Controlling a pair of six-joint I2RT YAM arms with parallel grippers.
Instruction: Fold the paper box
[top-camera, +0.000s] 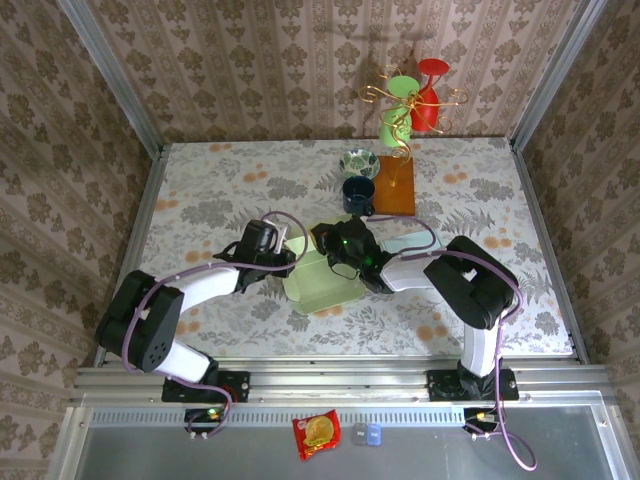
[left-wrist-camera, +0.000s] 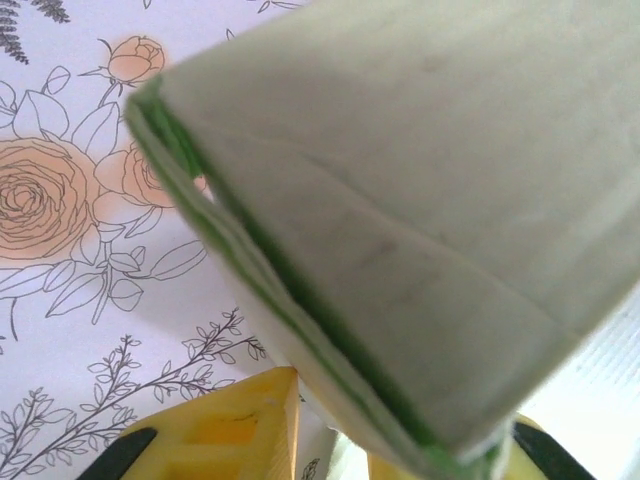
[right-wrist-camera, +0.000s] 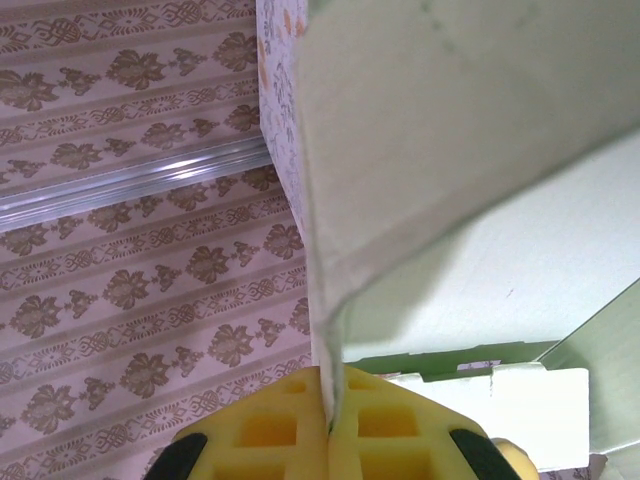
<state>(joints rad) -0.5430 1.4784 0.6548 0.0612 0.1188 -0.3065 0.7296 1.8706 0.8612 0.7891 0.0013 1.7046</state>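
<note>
Bright, even light; paper box (left-wrist-camera: 420, 180) soft-focused up close.

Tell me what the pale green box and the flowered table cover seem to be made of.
The paper box looks like thin card or stiff paper. Its faces are matte pale green, and its edge shows stacked thin layers with brighter green along them. The table cover looks like a smooth printed sheet, with a flat floral print and no visible weave. It could be vinyl or paper; I can't tell which.

The left gripper (top-camera: 285, 256) and right gripper (top-camera: 338, 262) are flanking a pale green paper box (top-camera: 318, 290) lying on the floral table (top-camera: 220, 190).
</note>
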